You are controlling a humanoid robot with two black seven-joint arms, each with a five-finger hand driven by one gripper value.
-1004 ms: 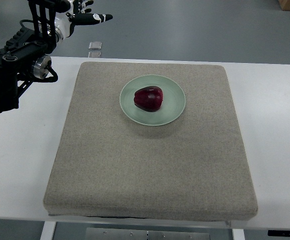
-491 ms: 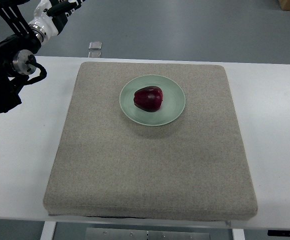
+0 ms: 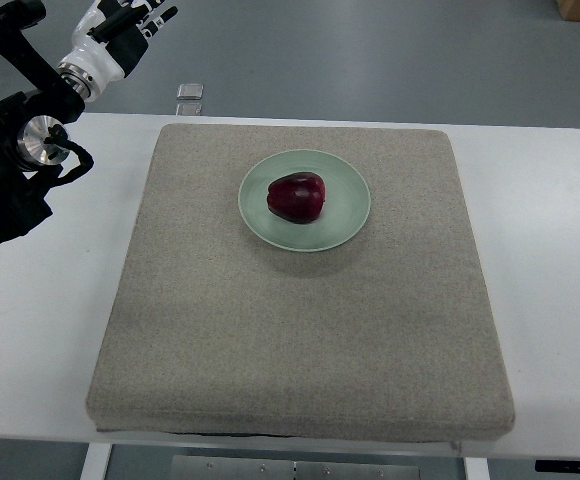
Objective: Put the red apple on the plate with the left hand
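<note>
— Since a moment ago your left hand (image 3: 130,22) has drawn further back to the upper left corner, beyond the table's far edge. The red apple (image 3: 296,197) hasn't budged.

— Where does it sit?

— On the pale green plate (image 3: 348,215), slightly left of its middle, on the grey mat (image 3: 300,340) covering the white table (image 3: 550,250).

— And the hand's pose?

— Raised well apart from the plate, forearm angled up from the picture's left edge, fingers loosely spread and holding nothing.

Left hand (image 3: 128,22) partly cut off by the top edge; the table's (image 3: 30,330) corners run beyond the frame.
</note>
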